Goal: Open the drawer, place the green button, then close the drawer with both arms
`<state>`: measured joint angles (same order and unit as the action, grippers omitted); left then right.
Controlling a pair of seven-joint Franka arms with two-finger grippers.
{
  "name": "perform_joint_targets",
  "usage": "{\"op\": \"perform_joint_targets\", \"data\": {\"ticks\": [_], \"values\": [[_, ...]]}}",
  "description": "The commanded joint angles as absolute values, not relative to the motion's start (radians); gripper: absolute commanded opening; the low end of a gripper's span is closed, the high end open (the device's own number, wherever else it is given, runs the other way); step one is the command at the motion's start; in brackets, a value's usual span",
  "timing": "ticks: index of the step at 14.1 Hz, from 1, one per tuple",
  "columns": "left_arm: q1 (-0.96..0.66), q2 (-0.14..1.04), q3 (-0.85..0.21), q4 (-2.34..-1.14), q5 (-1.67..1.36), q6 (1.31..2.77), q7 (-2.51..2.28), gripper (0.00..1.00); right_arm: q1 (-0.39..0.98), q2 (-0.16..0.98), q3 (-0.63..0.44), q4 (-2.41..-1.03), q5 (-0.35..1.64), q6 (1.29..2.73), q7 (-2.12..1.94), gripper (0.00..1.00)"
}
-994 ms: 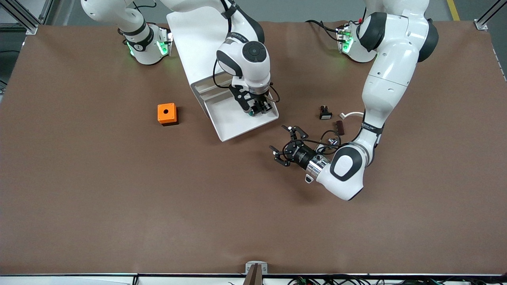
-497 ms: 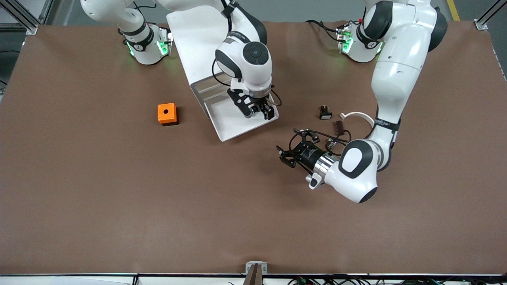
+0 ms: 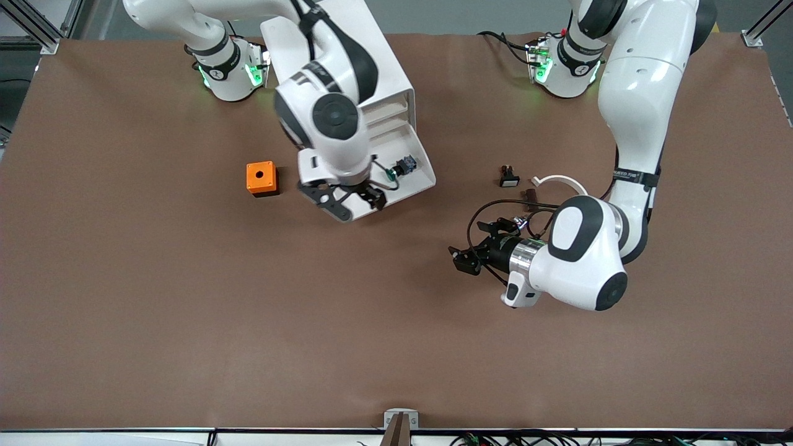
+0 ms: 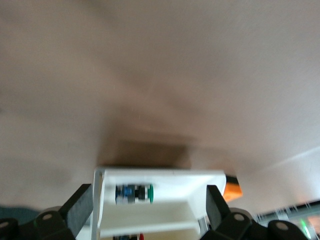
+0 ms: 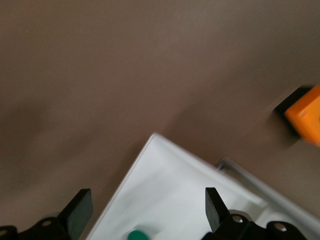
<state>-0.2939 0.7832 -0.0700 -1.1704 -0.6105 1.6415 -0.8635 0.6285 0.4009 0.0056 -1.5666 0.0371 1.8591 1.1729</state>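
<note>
The drawer (image 3: 414, 182) stands pulled out of the white cabinet (image 3: 385, 80). In it lies the button (image 3: 403, 166) on its side, green cap and black-and-blue body, touched by nothing. My right gripper (image 3: 350, 203) hangs open over the drawer's front edge, nothing between its fingers. In the right wrist view the gripper (image 5: 145, 210) frames the drawer's white floor (image 5: 165, 195) and the green cap (image 5: 137, 235). My left gripper (image 3: 471, 248) is open and empty over bare table toward the left arm's end, facing the drawer. The left wrist view shows the gripper (image 4: 149, 210), the drawer (image 4: 165, 182) and the button (image 4: 134, 193).
An orange box with a hole (image 3: 261, 178) sits beside the cabinet toward the right arm's end. A black part with a white face (image 3: 508, 176), a small brown piece (image 3: 530, 196) and a white curved clip (image 3: 560, 181) lie by the left arm.
The right gripper opened, left the button in the drawer and rose toward the drawer's front edge. The left arm drew back toward its own end of the table.
</note>
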Motion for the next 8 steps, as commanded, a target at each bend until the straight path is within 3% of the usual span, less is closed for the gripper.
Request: {"op": "perform_joint_targets", "data": {"ticks": [1,8], "values": [[-0.340,0.715,-0.066,-1.204,-0.484,1.713,-0.856,0.99,0.485,0.315,0.025,-1.586,0.038,1.757,0.938,1.00],[-0.478,0.690,-0.066,-1.218,-0.229,1.876,-1.067,0.99,0.204,0.200,0.023,-1.586,0.017,1.606,0.443,1.00]]}}
